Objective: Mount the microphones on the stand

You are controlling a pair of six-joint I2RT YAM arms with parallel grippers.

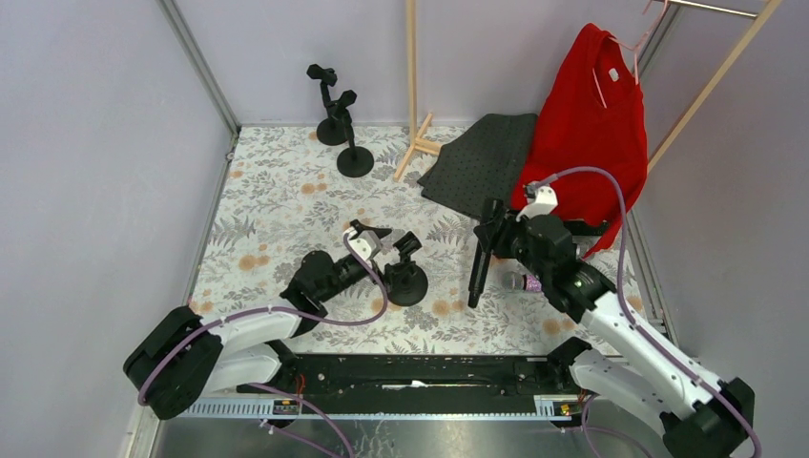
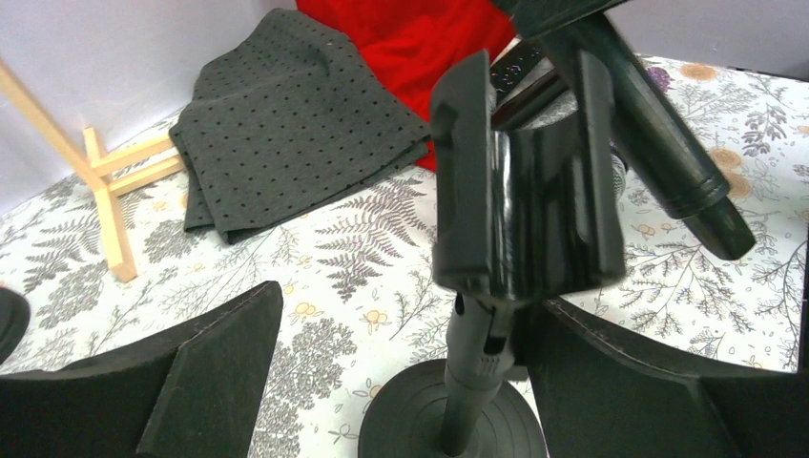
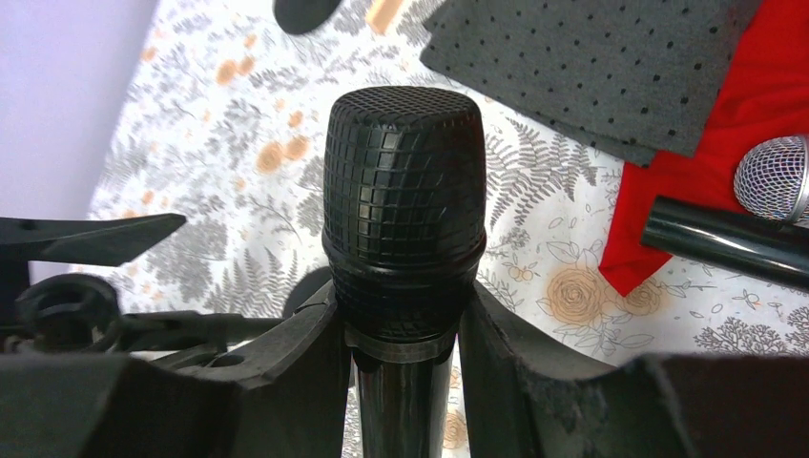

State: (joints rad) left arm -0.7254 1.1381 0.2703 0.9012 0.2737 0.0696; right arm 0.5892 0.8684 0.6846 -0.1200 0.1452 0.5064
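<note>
Body of the black microphone [image 3: 404,219] is cut off below the pinching right fingers [image 3: 286,382]; left fingers [image 2: 210,372] spread around the stand [image 2: 525,219], its base cropped.

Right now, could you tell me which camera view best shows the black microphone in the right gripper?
The right wrist view: the black microphone fills the centre, its mesh head sharp, clamped in the right gripper. The top external view shows it whole but small and dark; the left wrist view catches only its handle.
</note>
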